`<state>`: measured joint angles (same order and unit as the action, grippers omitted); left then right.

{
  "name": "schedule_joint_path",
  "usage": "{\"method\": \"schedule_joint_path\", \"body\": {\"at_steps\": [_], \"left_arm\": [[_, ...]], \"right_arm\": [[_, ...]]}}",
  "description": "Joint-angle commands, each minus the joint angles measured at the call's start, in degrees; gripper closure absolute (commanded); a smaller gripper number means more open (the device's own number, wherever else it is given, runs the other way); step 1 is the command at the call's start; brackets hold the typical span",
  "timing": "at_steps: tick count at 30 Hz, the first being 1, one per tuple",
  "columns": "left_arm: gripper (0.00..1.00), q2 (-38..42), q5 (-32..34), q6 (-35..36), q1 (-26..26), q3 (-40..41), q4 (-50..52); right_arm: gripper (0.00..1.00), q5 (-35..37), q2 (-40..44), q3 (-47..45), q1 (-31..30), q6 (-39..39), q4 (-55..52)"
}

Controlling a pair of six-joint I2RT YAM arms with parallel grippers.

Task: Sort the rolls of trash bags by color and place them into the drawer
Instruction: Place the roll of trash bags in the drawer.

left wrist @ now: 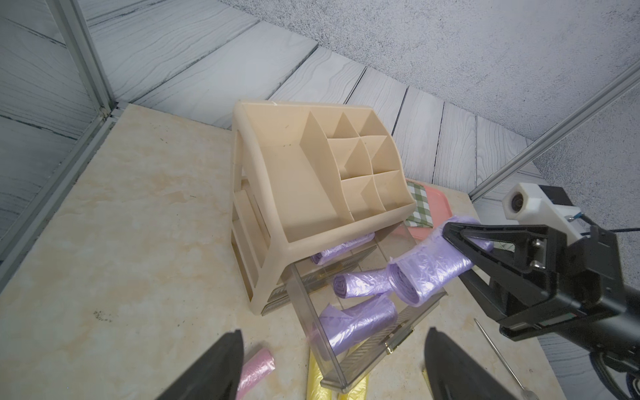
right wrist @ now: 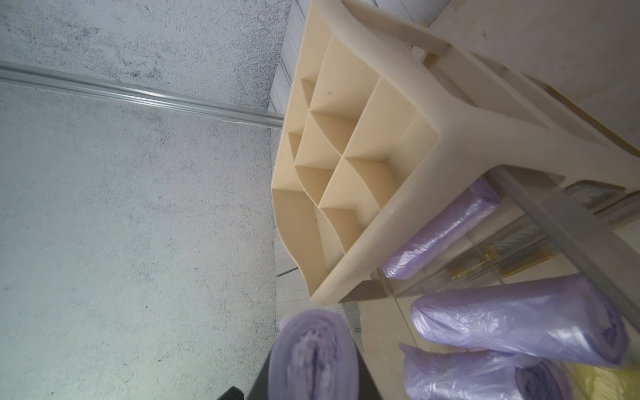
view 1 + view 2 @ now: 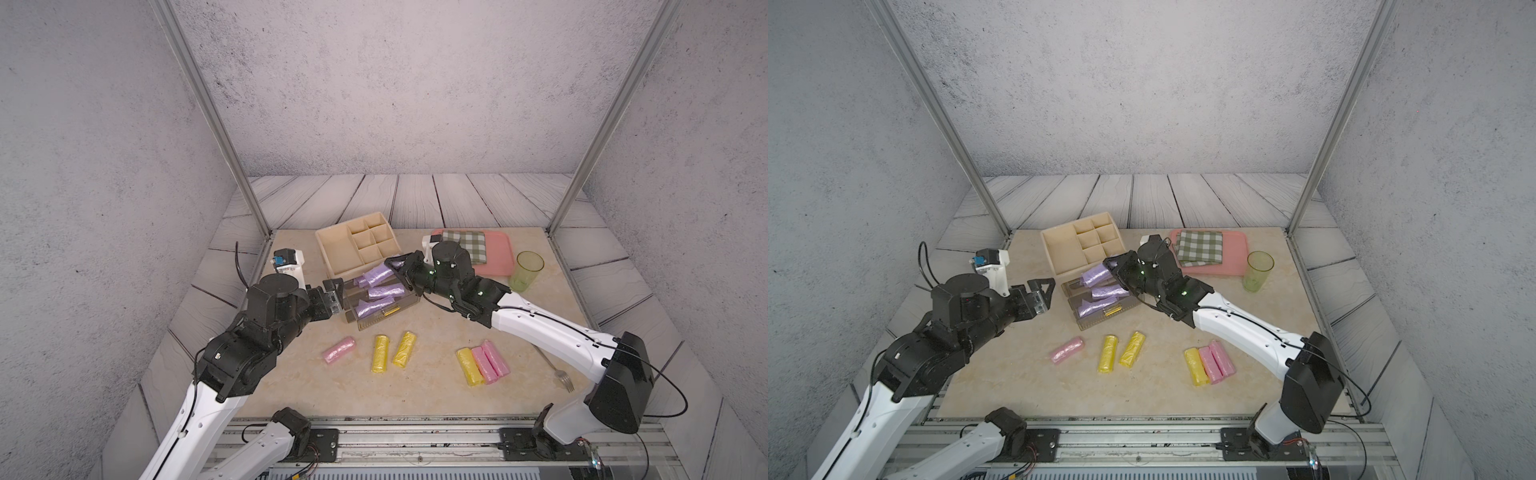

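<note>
Nearest the robot, six rolls are lying loose on the tabletop: a lone pink roll (image 3: 339, 350) at the left, two yellow rolls (image 3: 380, 353) in the middle, and a touching trio (image 3: 484, 365) of one yellow and two pink at the right. Beyond them, the clear drawer (image 3: 376, 320) is standing pulled out of the beige organizer (image 3: 336, 249), holding three purple rolls (image 1: 360, 284). The left gripper (image 3: 1045, 296) is hanging just left of the drawer, jaws spread wide around nothing. The right gripper (image 3: 395, 271) is clenching a fourth purple roll (image 1: 429, 266), tilted over the drawer's far right side; whether it is touching the rolls below, I cannot tell. The purple sort seems to be finishing. The next move is probably lowering this roll into the remaining gap and releasing it without nudging its neighbours.
</note>
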<state>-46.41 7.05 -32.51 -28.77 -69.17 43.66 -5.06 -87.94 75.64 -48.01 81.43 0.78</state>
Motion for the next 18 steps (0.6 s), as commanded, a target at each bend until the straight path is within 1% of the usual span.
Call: {"method": "schedule_joint_path", "body": {"at_steps": [1, 5, 7, 8, 9, 11, 14, 18], "left_arm": [[0.13, 0.4, -5.56, 0.62, 3.16, 1.48, -1.88], [0.13, 0.2, -10.37, 0.26, 6.32, 2.68, -3.03], [0.13, 0.01, -11.75, 0.18, 7.09, 3.0, -3.34], [0.13, -0.06, -12.33, 0.12, 7.47, 3.29, -3.55], [0.12, -0.03, -13.06, 0.1, 7.8, 3.48, -3.82], [0.12, -0.16, -13.96, -0.09, 8.35, 3.93, -4.23], [0.12, -0.47, -15.36, -0.1, 9.28, 4.19, -4.58], [0.12, -1.11, -16.56, -0.03, 10.34, 4.21, -5.15]], "right_arm": [[0.82, 1.84, -2.78, -0.23, 0.5, 3.3, 0.09], [0.77, 1.11, -5.23, 0.81, 1.05, 6.09, -0.67], [0.75, 0.84, -6.04, 0.96, 1.24, 6.99, -0.01], [0.7, 0.67, -6.43, 1.24, 1.25, 7.24, 0.01], [0.61, 0.53, -6.75, 1.59, 1.25, 7.32, 0.06], [0.49, 0.16, -7.15, 2.45, 1.25, 7.08, -0.48], [0.36, 0.54, -6.85, 2.13, 1.16, 7.49, -0.43], [0.35, 1.37, -5.52, 1.6, 0.9, 7.35, -0.07]]}}
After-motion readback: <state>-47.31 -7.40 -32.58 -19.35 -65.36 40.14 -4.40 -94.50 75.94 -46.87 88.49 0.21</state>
